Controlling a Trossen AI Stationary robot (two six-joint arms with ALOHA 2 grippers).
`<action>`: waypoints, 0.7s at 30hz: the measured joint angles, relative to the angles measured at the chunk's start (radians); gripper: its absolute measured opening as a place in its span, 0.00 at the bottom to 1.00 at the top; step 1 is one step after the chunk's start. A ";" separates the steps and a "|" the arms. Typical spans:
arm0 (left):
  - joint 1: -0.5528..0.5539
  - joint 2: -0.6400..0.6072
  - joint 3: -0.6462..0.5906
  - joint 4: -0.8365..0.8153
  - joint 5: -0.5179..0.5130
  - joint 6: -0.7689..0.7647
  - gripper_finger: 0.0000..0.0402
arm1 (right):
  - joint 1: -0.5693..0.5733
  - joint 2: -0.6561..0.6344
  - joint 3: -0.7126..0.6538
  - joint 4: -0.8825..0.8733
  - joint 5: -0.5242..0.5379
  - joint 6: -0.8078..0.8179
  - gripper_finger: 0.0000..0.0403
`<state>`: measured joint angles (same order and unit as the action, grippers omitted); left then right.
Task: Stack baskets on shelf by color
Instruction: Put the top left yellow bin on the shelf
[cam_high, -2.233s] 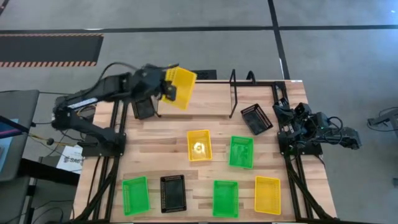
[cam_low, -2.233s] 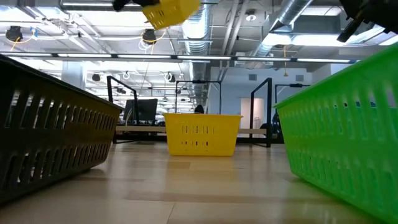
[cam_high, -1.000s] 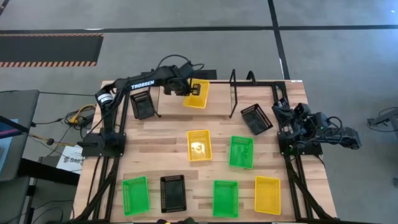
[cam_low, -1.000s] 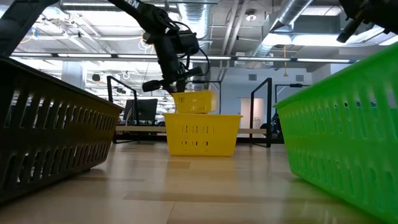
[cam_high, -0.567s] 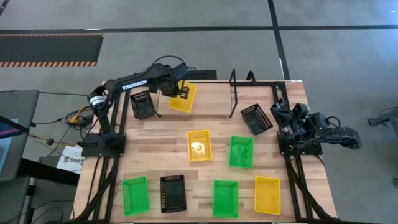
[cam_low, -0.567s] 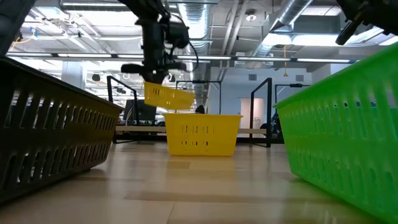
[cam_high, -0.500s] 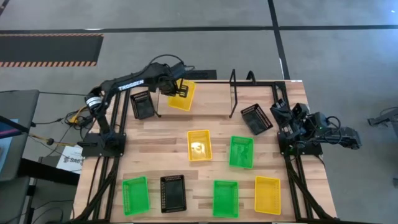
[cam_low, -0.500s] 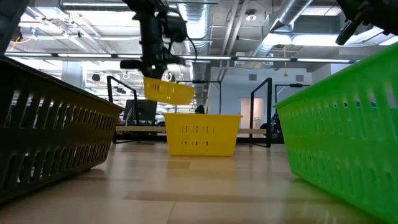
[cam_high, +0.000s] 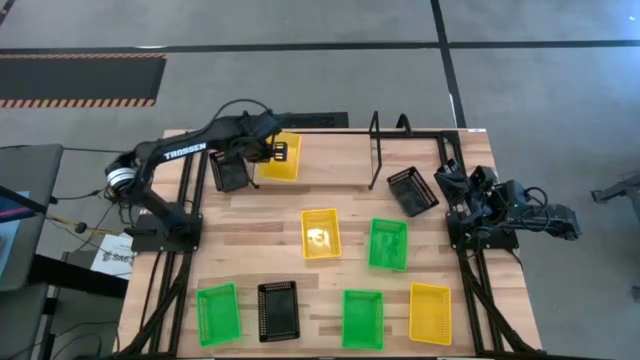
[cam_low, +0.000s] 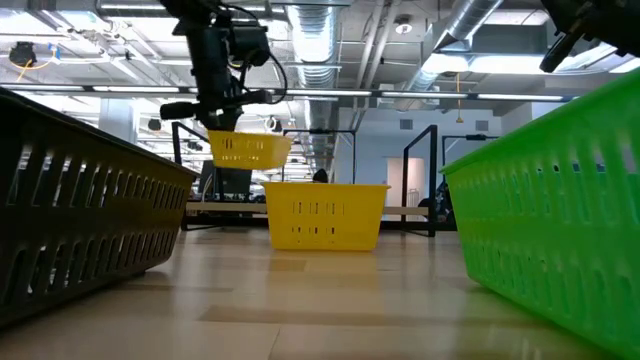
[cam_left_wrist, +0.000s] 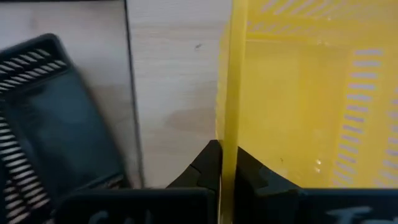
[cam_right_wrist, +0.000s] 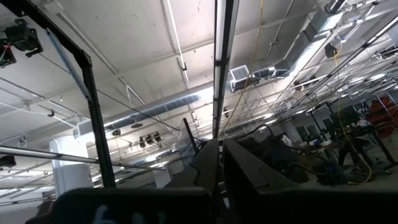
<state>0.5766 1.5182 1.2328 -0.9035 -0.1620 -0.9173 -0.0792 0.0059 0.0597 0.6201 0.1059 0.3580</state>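
My left gripper is shut on a yellow basket, which hangs over the left part of the shelf at the table's far side. In the low view this basket is in the air below the gripper. A black basket rests on the table beside the shelf's left end, just left of the held one. Another black basket lies askew at the shelf's right end. My right gripper is slightly open at the table's right edge, points up at the ceiling and holds nothing. My left gripper pinches the rim of the yellow basket's long wall, the one toward the table's left, with one finger inside the basket and one outside. The fingers come steeply from above, across the wall. The basket hangs clear of the shelf, about level.
On the table in front of the shelf stand a yellow basket and a green one. Along the near edge stand a green, a black, a green and a yellow basket. The shelf's wire uprights rise at its ends.
My left gripper has lowered the yellow basket toward the shelf, next to the black basket. It has kept its hold. The basket has stayed lifted and hangs more level than before.
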 joint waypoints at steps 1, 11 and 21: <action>0.007 -0.011 -0.018 0.030 0.001 -0.010 0.00 | 0.000 0.000 0.000 0.000 0.000 0.000 0.12; 0.022 -0.019 -0.013 0.079 0.021 0.012 0.00 | 0.000 0.000 0.000 0.000 0.000 0.000 0.12; -0.110 -0.013 0.157 0.094 -0.006 0.010 0.00 | -0.001 0.000 0.000 0.000 0.000 -0.003 0.12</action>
<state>0.4664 1.5051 1.3895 -0.8094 -0.1681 -0.9073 -0.0803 0.0060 0.0597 0.6200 0.1062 0.3547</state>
